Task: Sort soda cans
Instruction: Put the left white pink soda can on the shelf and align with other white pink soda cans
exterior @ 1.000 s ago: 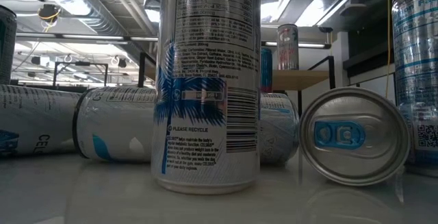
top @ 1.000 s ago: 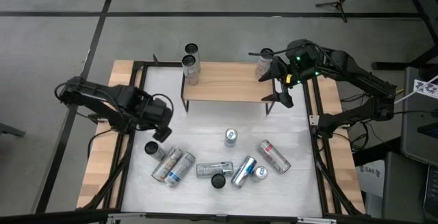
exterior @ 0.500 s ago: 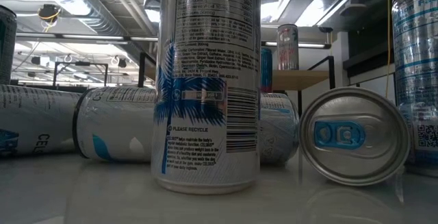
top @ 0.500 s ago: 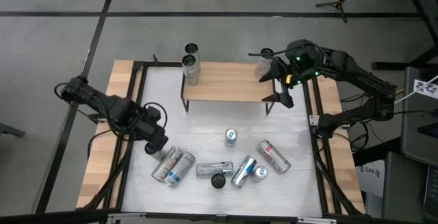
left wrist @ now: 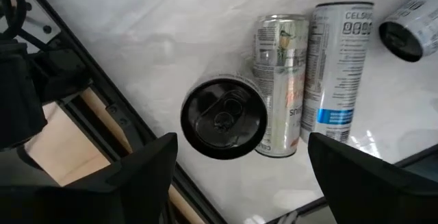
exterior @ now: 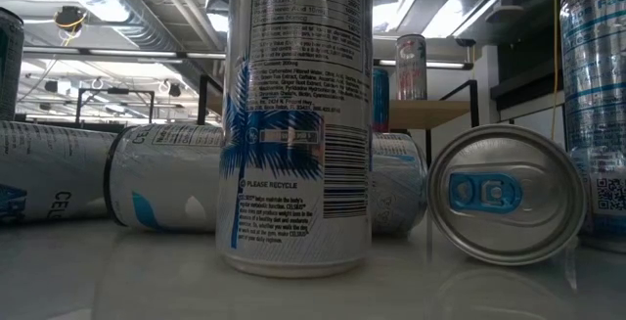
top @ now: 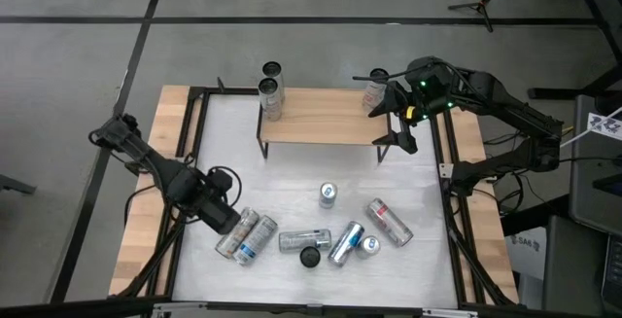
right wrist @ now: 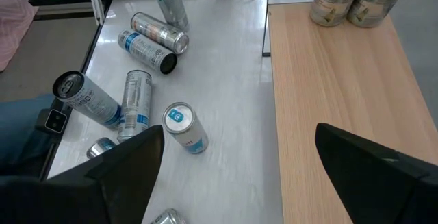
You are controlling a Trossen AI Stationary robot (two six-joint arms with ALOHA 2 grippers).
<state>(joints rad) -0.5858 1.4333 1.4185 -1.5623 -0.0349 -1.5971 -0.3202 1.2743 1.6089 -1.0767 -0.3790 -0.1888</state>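
While poised over a dark-topped can [left wrist: 224,118], left hand [top: 220,213] open.

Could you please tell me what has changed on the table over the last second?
The left gripper has swung toward the table's near edge and now hangs open above an upright dark-topped can, beside two lying cans. It holds nothing. The right gripper stayed open by the wooden shelf, and no cans moved.

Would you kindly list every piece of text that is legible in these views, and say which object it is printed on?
"PLEASE RECYCLE": upright can nearest the low camera.
"CEL", cut off: lying can at that view's left edge.
"CELSIUS", partly legible: blue-labelled lying can in the left wrist view.
Fine print, barcodes and other labels: too small or blurred.
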